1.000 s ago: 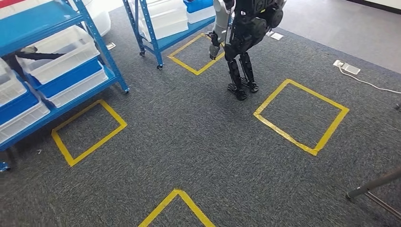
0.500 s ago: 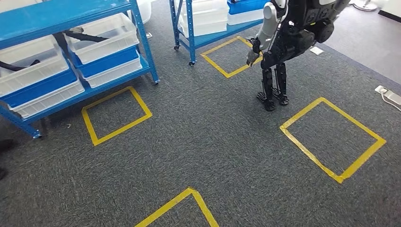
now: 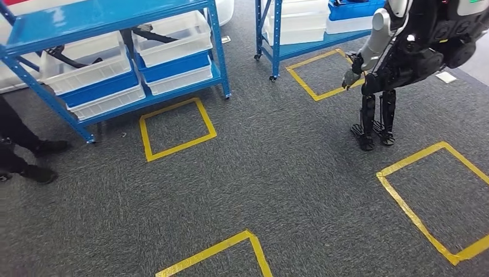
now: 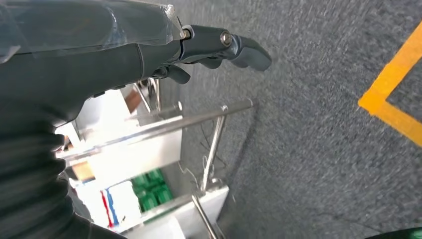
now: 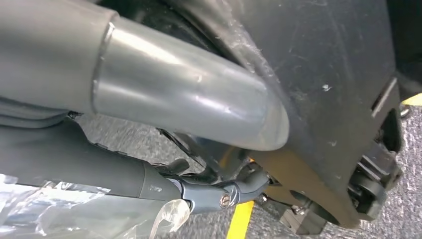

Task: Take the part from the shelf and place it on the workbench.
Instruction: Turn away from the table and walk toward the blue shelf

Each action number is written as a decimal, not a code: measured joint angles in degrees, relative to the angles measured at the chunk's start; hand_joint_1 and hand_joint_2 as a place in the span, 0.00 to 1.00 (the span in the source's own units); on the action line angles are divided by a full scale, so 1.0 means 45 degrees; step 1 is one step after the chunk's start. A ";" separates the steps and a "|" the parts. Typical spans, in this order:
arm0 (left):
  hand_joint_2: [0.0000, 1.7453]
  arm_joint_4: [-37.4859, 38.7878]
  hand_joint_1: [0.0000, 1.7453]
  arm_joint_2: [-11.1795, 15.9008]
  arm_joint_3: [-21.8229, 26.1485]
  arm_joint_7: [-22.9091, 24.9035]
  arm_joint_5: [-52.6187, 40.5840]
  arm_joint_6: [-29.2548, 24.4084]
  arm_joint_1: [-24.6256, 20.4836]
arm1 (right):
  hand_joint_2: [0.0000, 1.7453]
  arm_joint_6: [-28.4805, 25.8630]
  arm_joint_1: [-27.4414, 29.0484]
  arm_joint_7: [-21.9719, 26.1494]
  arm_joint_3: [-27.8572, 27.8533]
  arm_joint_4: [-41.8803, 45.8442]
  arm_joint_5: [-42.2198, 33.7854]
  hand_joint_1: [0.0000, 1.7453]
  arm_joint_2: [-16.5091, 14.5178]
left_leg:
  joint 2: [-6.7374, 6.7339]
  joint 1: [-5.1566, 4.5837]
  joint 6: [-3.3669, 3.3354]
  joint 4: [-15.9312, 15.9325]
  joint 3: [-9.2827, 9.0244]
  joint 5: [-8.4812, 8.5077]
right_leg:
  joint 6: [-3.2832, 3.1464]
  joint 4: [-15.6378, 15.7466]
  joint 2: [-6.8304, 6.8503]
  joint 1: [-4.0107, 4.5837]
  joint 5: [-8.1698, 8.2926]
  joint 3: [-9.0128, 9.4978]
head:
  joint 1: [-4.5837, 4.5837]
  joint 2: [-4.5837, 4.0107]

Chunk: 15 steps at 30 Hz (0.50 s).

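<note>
Head view, left to right. At 9 o'clock, a person's dark legs and shoes (image 3: 26, 154) stand on the grey carpet (image 3: 277, 190), just beside the end post of the near blue shelf (image 3: 109, 14). The shelf, at 11 o'clock, carries white bins (image 3: 173, 43). Dark elongated objects (image 3: 69, 56) lie in the bins of its bottom tier, and the part to be fetched is probably one of these, though which one cannot be told. A yellow tape square (image 3: 176, 128) marks the floor in front of this shelf. At 12 o'clock stands a second blue shelf (image 3: 275, 34), and at 2 o'clock a second humanoid robot (image 3: 398, 63), well apart from the near shelf.

Left wrist view: the left hand (image 4: 149, 55) holds nothing, its fingers (image 4: 249, 50) stretched out loosely over the carpet near a metal-framed stand (image 4: 164, 127).

Right wrist view: the right hand (image 5: 214, 191) lies close against dark body parts. Whether its fingers are spread or curled cannot be told.

The part is not yet taken, and the approach to the shelf is judged the step in hand.

Risks: the walk could bring the robot against the person or a shelf post if its heading drifts towards 9 o'clock. Stopping outside the tape square would leave the bins beyond reach. The slender dark objects, lying across bin rims, could snag or slip from a loose grasp.
</note>
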<state>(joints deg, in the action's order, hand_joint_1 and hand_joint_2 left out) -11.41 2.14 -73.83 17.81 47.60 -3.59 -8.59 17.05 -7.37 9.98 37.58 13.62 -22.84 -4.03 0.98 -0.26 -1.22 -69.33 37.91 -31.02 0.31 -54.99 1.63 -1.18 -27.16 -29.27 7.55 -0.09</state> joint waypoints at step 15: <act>1.00 0.0000 0.00 0.0009 0.0030 -0.0030 0.0108 -0.0069 -0.0020 | 0.00 0.0200 -0.0087 0.0270 -0.0001 0.0015 -0.0807 0.00 -0.0021 | -0.0122 -0.0222 -0.0756 0.4060 -0.1951 0.1938 | 0.0434 -0.3007 -0.0175 0.0137 -0.1885 -0.0950 | -0.0067 0.0005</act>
<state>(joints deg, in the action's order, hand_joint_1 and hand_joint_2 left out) -11.41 2.18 -73.70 17.68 48.09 -3.90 -8.68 17.95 -7.76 11.20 37.58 13.68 -26.47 -4.13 0.43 -1.26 -4.62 -51.06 29.13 -22.30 2.26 -68.52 0.84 -0.57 -35.64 -33.55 7.25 -0.07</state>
